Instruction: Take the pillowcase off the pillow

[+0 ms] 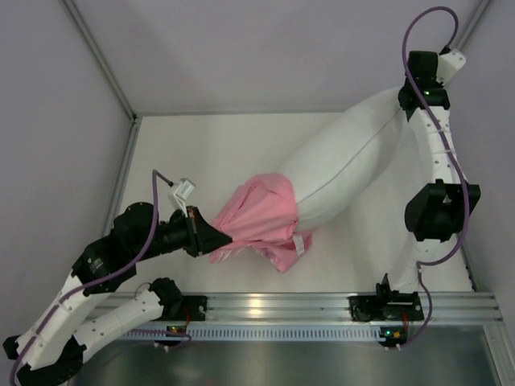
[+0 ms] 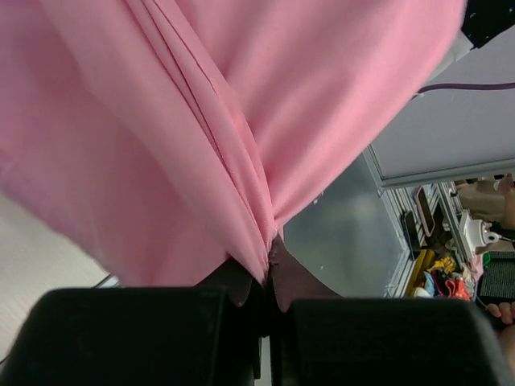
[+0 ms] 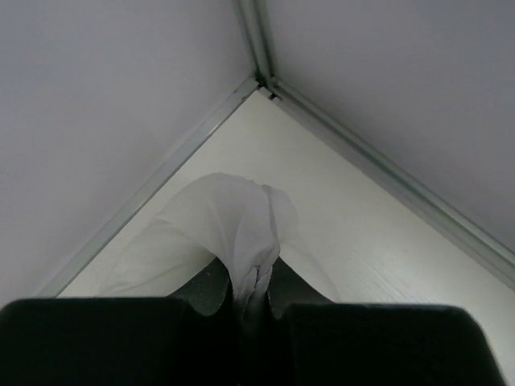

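Black fingers (image 2: 241, 293) of the left gripper (image 2: 269, 277) fill the bottom of the left wrist view. They are pinched tight on a gathered fold of the pink pillowcase (image 2: 201, 121), whose pleats fan upward from the pinch. From above, the left gripper (image 1: 208, 235) grips the near-left tip of the pillowcase (image 1: 257, 217), which is drawn to a point.

Only the near end of the white pillow (image 1: 354, 161) sits inside the pillowcase. Most of the pillow lies bare, stretching diagonally across the white table (image 1: 201, 153) toward the far right corner. A small white tag (image 1: 299, 244) hangs at the pillowcase's open edge.

The right gripper (image 1: 412, 98) holds the pillow's far end. Its wrist view shows the grip: the right gripper (image 3: 253, 285) is closed on a bunched white corner of the pillow (image 3: 233, 217), with the enclosure's corner frame (image 3: 261, 72) behind. Only the left wrist view shows coloured clutter (image 2: 442, 277) beyond the table edge, and only the overhead shows how much of the pillow is covered.
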`<state>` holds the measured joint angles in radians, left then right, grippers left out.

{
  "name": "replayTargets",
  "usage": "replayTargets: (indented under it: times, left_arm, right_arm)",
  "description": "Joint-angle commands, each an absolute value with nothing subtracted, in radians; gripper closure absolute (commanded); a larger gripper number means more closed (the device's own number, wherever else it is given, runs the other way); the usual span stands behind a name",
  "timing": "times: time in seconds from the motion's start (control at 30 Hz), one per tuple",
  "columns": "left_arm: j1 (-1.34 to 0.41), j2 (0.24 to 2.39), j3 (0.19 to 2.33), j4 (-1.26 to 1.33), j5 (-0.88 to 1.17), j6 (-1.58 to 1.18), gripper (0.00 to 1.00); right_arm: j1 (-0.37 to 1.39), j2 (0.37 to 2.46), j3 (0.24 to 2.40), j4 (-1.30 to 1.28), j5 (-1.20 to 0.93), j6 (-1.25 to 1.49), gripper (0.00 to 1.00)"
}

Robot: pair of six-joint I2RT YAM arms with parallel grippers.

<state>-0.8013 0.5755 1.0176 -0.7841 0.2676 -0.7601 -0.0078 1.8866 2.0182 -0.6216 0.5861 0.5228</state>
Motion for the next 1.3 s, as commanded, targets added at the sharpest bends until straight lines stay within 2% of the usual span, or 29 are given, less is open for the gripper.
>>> replayTargets:
  times: [0.0, 0.17, 0.3, 0.4, 0.63, 0.73, 0.9, 1.03, 1.13, 1.27]
  left_arm:
    - [-0.815, 0.515, 1.1, -0.874, 0.287, -0.762, 1.0]
    - [-0.815, 0.526, 1.149, -0.929, 0.183, -0.77, 1.0]
    - [-0.815, 0.486, 1.27, -1.069, -0.06, -0.816, 1.0]
    - [-0.815, 0.451, 1.351, -1.152, -0.161, -0.848, 1.0]
    - [-0.815, 0.512, 1.39, -1.177, -0.169, -0.842, 1.0]
    - [-0.815, 0.558, 1.349, -1.135, -0.181, -0.804, 1.0]
    - [-0.815, 0.721, 1.232, -1.046, -0.337, -0.785, 1.0]
    - [-0.81, 0.892, 1.17, -0.893, -0.336, -0.698, 1.0]
    - [-0.711, 1.081, 1.206, -0.856, -0.287, -0.628, 1.0]
    - [-0.339, 1.274, 1.186, -0.731, 0.027, -0.545, 1.0]
  right_arm:
    - [-0.13, 1.884, 2.123, -0.393, 0.802, 0.474, 1.0]
    - [-0.143, 1.896, 2.155, -0.385, 0.815, 0.43, 1.0]
    - [-0.17, 1.91, 2.192, -0.382, 0.821, 0.405, 1.0]
    - [-0.175, 1.913, 2.201, -0.379, 0.816, 0.403, 1.0]
    - [-0.14, 1.868, 2.172, -0.357, 0.804, 0.388, 1.0]
    - [-0.107, 1.803, 2.085, -0.278, 0.831, 0.379, 1.0]
    - [-0.1, 1.691, 1.91, -0.275, 0.831, 0.462, 1.0]
    - [-0.097, 1.542, 1.636, -0.223, 0.784, 0.621, 1.0]
    - [-0.084, 1.451, 1.444, -0.196, 0.747, 0.678, 1.0]
    - [-0.069, 1.308, 1.152, -0.169, 0.741, 0.732, 1.0]
